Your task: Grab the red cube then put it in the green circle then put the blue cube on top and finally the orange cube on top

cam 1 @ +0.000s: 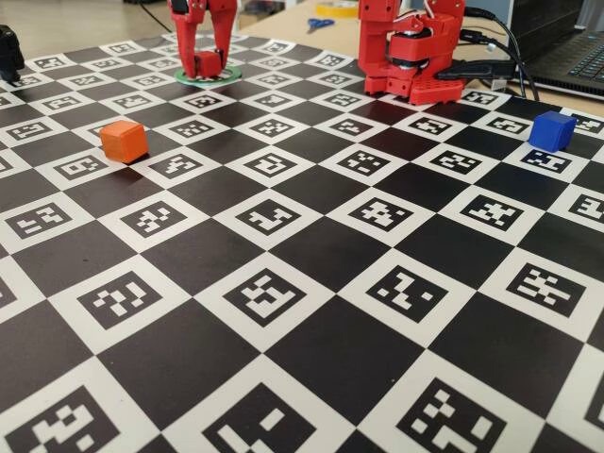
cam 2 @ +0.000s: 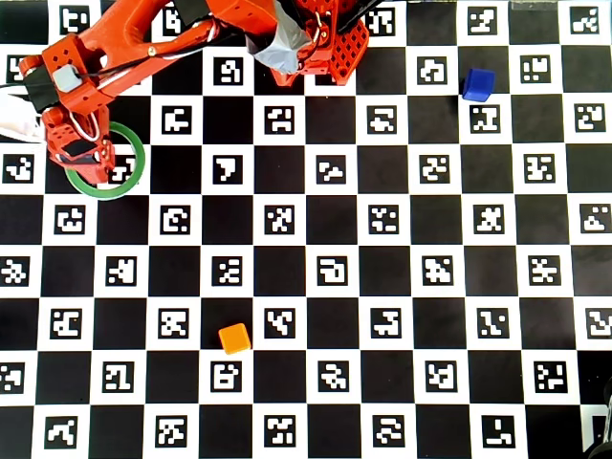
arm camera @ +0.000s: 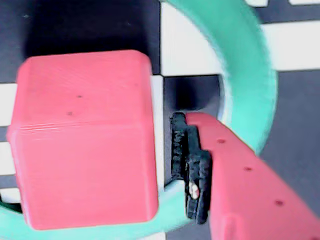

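While the board of black squares and white coded markers [cam 2: 306, 287] lies mostly bare, we see two loose pieces well apart from our work: the small bright orange plastic cube [cam 1: 124, 141] sits alone on the left of the fixed view, and the small deep-blue plastic cube [cam 1: 552, 130] rests far off at the right edge, near the arm's red base [cam 1: 415, 52]. Neither stands between them and the ring. A pair of blue-handled scissors [cam 1: 320, 24] lies on the table beyond the board.

Our small matte red plastic cube [arm camera: 82, 140] sits on the board inside the thin flat light-green ring [arm camera: 252, 70], flat and upright. In the wrist view one red finger with its black pad [arm camera: 192, 165] stands just beside the cube's right face with a narrow gap showing; the other finger is out of that view.

From overhead, our arm reaches from the base out to the left, the wrist bent so that the red two-finger gripper [cam 1: 209, 66] points straight down over the ring [cam 2: 105, 163]. In the fixed view the fingers straddle the cube [cam 1: 208, 64], parted rather than clamped.
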